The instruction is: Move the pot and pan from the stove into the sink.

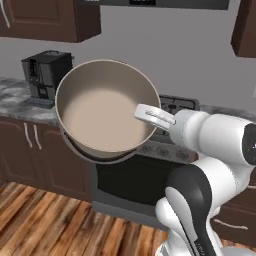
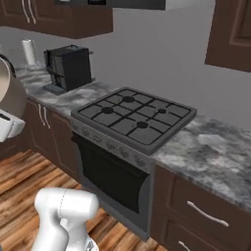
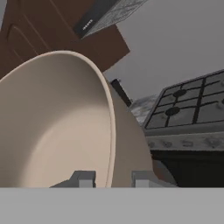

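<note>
pot (image 1: 102,117): smooth matt beige | stove (image 2: 135,116): grey metal, black grates | surface (image 2: 211,152): mottled grey stone | floor (image 1: 45,225): wood planks

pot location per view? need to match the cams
Left base view: pot centre-left, raised and tipped, inside facing the camera.
Right base view: its side cut off at the left edge.
Hand view: fills the left half, rim between the gripper tips.
Shared landmark: stove.
</note>
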